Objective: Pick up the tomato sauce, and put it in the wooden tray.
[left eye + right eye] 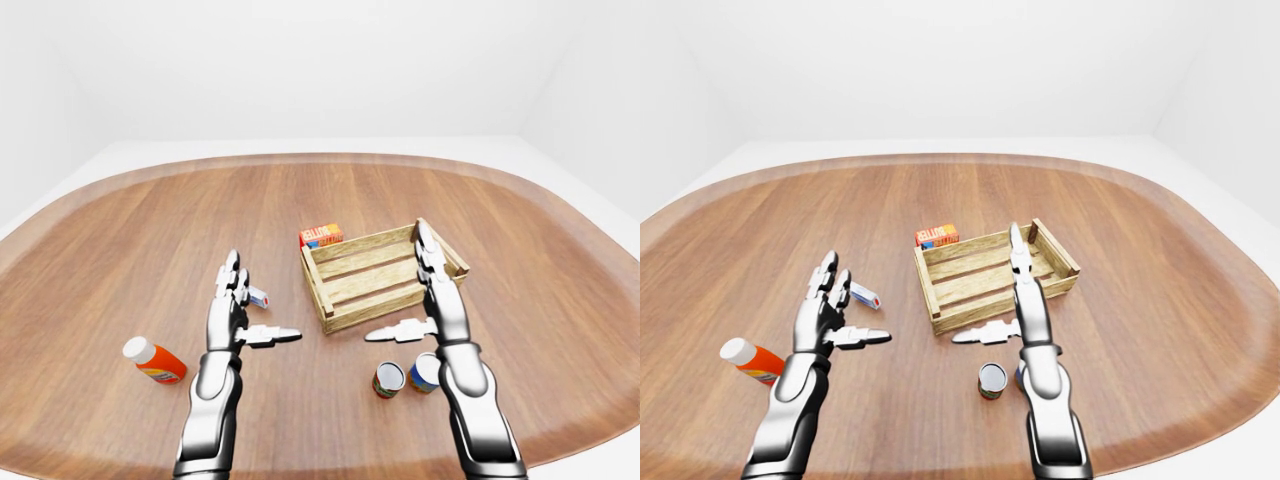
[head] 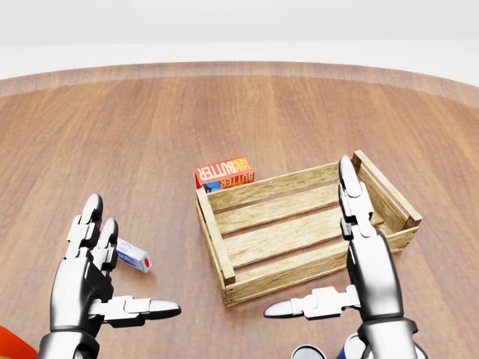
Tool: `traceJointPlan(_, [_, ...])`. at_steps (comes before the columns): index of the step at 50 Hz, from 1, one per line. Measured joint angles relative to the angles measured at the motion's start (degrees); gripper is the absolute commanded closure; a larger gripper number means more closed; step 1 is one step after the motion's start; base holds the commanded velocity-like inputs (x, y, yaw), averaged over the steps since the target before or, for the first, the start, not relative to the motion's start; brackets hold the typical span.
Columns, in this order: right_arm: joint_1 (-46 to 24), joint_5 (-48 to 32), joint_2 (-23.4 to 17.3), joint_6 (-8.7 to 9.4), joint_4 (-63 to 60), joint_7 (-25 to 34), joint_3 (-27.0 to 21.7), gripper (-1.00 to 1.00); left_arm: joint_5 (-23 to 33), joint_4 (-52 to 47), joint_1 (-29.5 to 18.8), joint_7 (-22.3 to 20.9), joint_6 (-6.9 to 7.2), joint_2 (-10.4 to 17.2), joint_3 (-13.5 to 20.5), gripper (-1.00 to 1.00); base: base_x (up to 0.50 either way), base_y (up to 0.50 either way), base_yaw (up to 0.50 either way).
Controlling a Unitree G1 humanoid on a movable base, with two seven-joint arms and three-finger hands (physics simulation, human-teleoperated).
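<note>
- Your right hand (image 1: 437,300) and left hand (image 1: 232,318) are both fully spread, holding nothing.
- Tomato sauce can (image 1: 388,379) stands at the wooden tray's (image 1: 352,313) 6 o'clock in the left-eye view, beside your right wrist, within easy reach.

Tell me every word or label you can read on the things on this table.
"BUTTER": red butter box beside the wooden tray, printed upside down in the head view.
Small white tube: print too small to read.
Orange bottle: label blurred.
Two cans: labels unreadable.
</note>
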Motion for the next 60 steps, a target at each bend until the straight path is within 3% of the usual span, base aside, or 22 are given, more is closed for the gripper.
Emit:
traceJointPlan(29, [2.2, -16.4, -1.2, 7.16, -10.9, 6.2, 0.9, -1.0, 0.1, -0.3, 0.1, 0.0, 0.01, 0.0, 0.0, -1.0, 0.0, 0.0, 0.0])
traceJointPlan(43, [3.3, -23.7, -1.3, 8.25, -13.4, 8.9, 1.9, -1.0, 0.1, -0.3, 0.1, 0.0, 0.2, 0.0, -0.1, -1.0, 0.0, 0.0, 0.0])
traceJointPlan(60, [4.7, -32.5, -1.7, 7.92, -14.4, 11.4, 3.7, -1.0, 0.2, -0.1, 0.1, 0.1, 0.18, -0.1, -0.2, -1.0, 0.0, 0.0, 0.0])
